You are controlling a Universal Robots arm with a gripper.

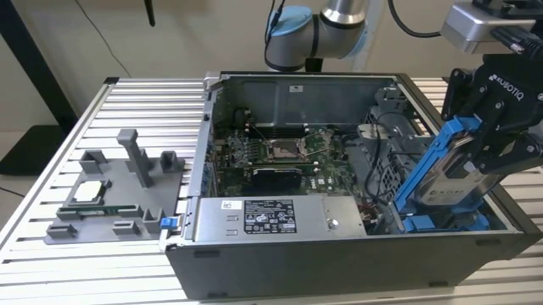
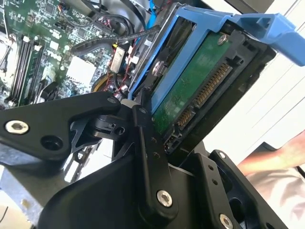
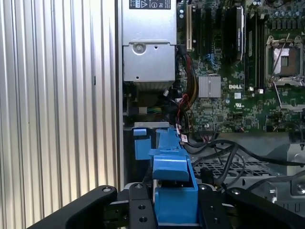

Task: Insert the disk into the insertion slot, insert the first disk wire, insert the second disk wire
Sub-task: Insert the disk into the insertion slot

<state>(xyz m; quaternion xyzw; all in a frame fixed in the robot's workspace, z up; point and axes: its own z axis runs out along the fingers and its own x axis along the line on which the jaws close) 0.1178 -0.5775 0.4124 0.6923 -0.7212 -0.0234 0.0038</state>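
Ribbed aluminium made up the table (image 1: 102,133), and on the exterior view's left a grey plastic fixture (image 1: 110,190) stood on it, its moulded pockets keeping a square processor chip (image 1: 89,190) and other spare parts in known places. At the fixture's edge nearest the case sat a small blue bracket (image 1: 168,223), with no drive in it.

Next came the open computer case (image 1: 339,267), laid on its side so that its inside faced upward and could be reached from above. A silver box (image 1: 280,217) with a black-and-white label filled its near edge, and behind that lay the green motherboard (image 1: 280,152), dense with sockets and slots.

On the exterior view's right, the gripper (image 1: 477,151) held the disk (image 1: 454,181). Its black metal fingers (image 3: 139,210) were clamped on the two sides of the bright blue carrier frame. The drive hung steeply tilted, its lower end down among the blue rails of the insertion slot (image 1: 441,223) and its upper end raised well clear. I judged that slant to be the angle for feeding it into the bay, and the disk was not yet seated flat. In the second wrist view its green circuit board and connector edge faced outward. Loose black cables (image 3: 224,152) lay near the grey metal cage, and I judged neither wire to be plugged in.
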